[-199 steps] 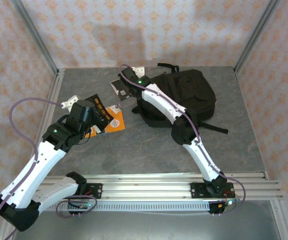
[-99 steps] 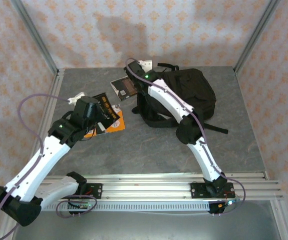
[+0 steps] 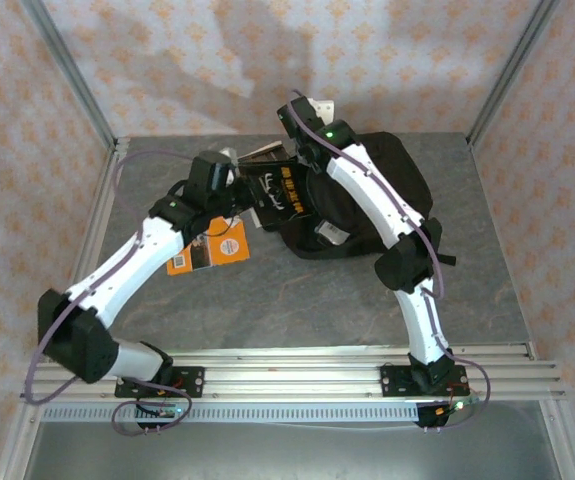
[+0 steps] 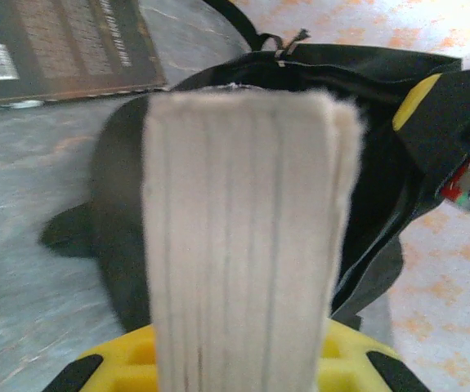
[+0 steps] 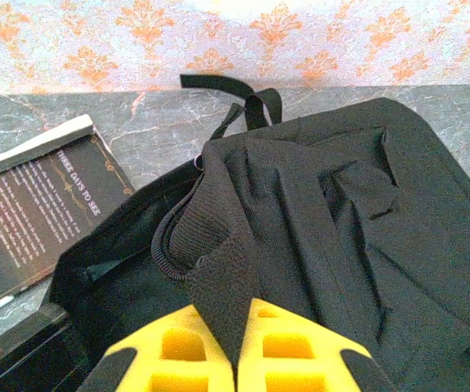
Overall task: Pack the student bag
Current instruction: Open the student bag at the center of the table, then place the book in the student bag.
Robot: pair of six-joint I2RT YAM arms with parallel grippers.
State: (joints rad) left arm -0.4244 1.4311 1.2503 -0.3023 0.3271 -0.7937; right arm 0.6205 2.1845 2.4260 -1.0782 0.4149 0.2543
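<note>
The student bag [image 3: 377, 185] is a large black backpack lying at the back right of the table, its mouth facing left. My right gripper [image 5: 239, 347] is shut on a black webbing strap [image 5: 222, 273] at the edge of the bag's opening [image 5: 120, 286] and holds it raised. My left gripper [image 4: 247, 363] is shut on a black book with orange lettering [image 3: 285, 190], whose pale page edges [image 4: 247, 229] face the camera. The held book hangs right at the bag's mouth [image 4: 382, 155].
An orange book [image 3: 214, 246] lies flat on the grey table [image 3: 297, 290] left of centre. A dark-covered book [image 5: 30, 208] lies just left of the bag's mouth. Metal frame posts and patterned walls close in the back and both sides.
My left arm swung right and away, carrying the black book from beside the orange book to the bag's mouth. My right gripper closed on the bag's strap and lifted it.
</note>
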